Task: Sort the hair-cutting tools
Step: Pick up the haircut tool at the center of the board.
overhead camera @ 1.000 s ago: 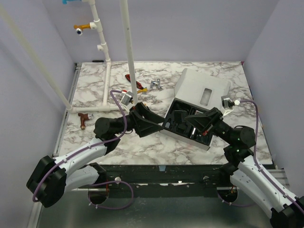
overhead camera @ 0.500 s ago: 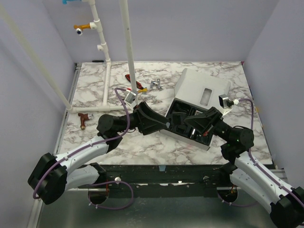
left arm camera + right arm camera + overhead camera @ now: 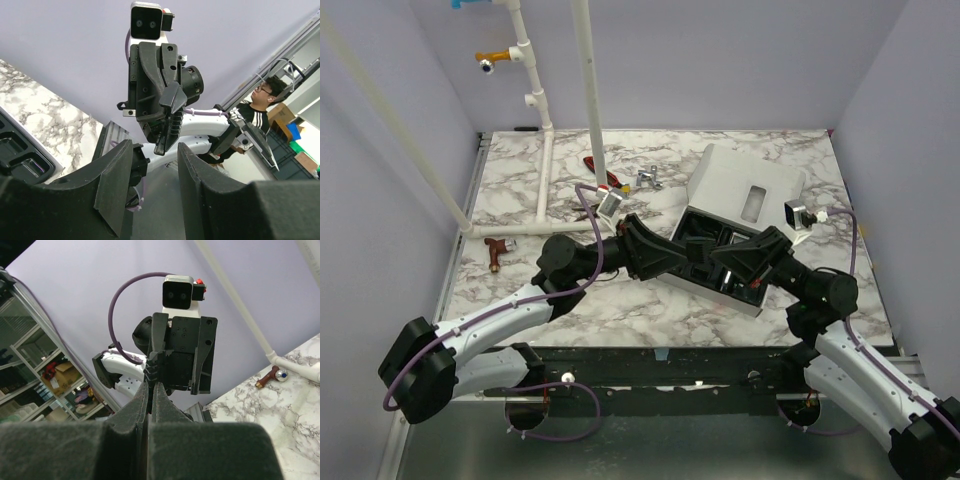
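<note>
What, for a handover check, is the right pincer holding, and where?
A black toothed clipper guard, pinched by one end in the right pincer, teeth sticking out.

Lilac walls (image 3: 720, 60) enclose a marble-patterned table (image 3: 780, 150) with white pipes (image 3: 588, 100) standing upright.

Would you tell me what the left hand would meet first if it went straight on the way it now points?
Most likely the black comb-toothed guard pinched in the right hand. It sits right in line with the gap between the fingers of the left hand, though depth is hard to judge.
</note>
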Tool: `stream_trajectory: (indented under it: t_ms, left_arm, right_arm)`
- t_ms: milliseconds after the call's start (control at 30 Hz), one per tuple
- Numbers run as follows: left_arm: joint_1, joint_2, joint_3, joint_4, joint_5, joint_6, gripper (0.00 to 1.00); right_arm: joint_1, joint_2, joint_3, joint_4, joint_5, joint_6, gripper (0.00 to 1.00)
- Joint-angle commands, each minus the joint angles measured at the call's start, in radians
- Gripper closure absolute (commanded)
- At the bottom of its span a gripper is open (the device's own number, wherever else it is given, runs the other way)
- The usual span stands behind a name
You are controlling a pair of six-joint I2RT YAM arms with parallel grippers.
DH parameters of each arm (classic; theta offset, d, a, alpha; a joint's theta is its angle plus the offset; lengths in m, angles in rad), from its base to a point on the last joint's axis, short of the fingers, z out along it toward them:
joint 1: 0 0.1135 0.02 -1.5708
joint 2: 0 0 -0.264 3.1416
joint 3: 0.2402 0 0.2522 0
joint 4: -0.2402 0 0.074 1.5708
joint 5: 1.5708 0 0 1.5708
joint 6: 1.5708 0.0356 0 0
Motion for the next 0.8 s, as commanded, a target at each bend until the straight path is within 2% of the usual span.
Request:
stream_trajectory:
  t_ms: [0,100,400,567,667,700,767]
  left_arm:
    - [-0.010,0.010,0.038,0.004,-0.051,0.035,0.58]
    - [-0.014,0.014,0.044,0.016,-0.049,0.034,0.59]
    - [-0.045,0.021,0.065,-0.003,-0.053,0.062,0.71]
    - [-0.047,0.021,0.062,-0.003,-0.051,0.065,0.85]
    - [-0.047,0.022,0.059,0.006,-0.041,0.065,1.00]
    - [-0.048,0.021,0.056,0.009,-0.041,0.064,1.00]
    - [-0.048,0.017,0.051,0.010,-0.041,0.064,1.00]
  right_arm:
    - [-0.002,-0.009,-0.018,0.015,-0.021,-0.003,0.99]
    - [-0.002,-0.009,-0.020,0.015,-0.021,-0.003,0.99]
    - [-0.002,-0.005,-0.026,0.016,-0.020,-0.002,0.99]
    - [-0.002,-0.007,-0.027,0.012,-0.020,-0.003,0.99]
    - [-0.003,-0.012,-0.029,0.009,-0.020,-0.006,0.99]
    - [-0.002,-0.017,-0.028,-0.002,-0.020,-0.009,0.95]
    - [-0.002,-0.031,-0.014,-0.061,-0.020,-0.035,0.74]
